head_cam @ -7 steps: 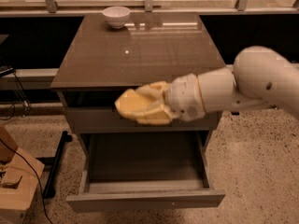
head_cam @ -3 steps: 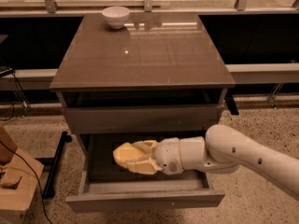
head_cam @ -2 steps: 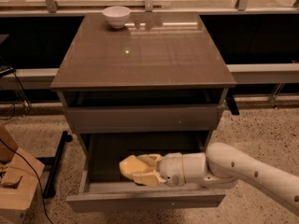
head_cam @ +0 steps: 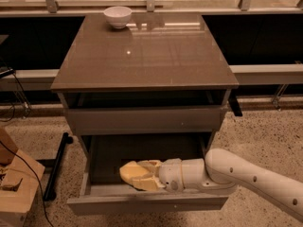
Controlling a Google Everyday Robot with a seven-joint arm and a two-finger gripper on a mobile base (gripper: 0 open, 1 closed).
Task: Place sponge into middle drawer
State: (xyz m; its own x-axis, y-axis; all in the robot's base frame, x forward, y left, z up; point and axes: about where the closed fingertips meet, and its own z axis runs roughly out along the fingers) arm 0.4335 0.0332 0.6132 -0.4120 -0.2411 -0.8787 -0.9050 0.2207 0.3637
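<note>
The middle drawer [head_cam: 147, 203] is pulled out wide below the top drawer [head_cam: 142, 119]. Its dark inside is open to view. My gripper [head_cam: 135, 175], cream-yellow, reaches in from the right and sits low inside the drawer, near its front wall and a little left of centre. It is shut on the sponge [head_cam: 128, 171], a pale-yellow block that shows at the fingertips. The sponge blends with the fingers. I cannot tell whether it touches the drawer floor.
A white bowl [head_cam: 118, 16] stands at the back left of the cabinet top [head_cam: 147, 56]. My white arm [head_cam: 236, 174] crosses the drawer's right front corner. A cardboard box [head_cam: 14, 183] and a black stand [head_cam: 57, 164] are on the floor at the left.
The gripper has come down with the sponge from in front of the top drawer into the open middle drawer, then lower and toward the drawer's front.
</note>
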